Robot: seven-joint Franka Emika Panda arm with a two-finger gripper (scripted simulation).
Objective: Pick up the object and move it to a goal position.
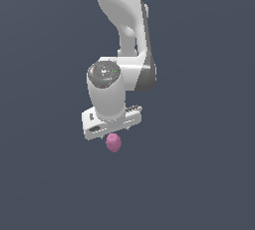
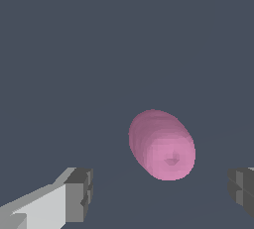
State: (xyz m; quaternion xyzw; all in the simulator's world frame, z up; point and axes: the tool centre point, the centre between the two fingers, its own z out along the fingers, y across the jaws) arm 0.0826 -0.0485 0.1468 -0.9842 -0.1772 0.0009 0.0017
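Observation:
The object point(image 1: 113, 143) is a small pink-magenta rounded blob, narrower than the white gripper point(image 1: 112, 135). In the exterior view it shows just under the gripper's white body, which hides the fingers. In the wrist view the blob point(image 2: 161, 144) lies mostly beyond the line of the two grey fingertips point(image 2: 79, 195), which stand wide apart to the left and right without touching it. The gripper point(image 2: 161, 193) is open and holds nothing.
A plain dark grey-blue surface point(image 1: 45, 174) fills both views. The white arm point(image 1: 124, 20) comes down from the top of the exterior view. No other objects and no goal marker show.

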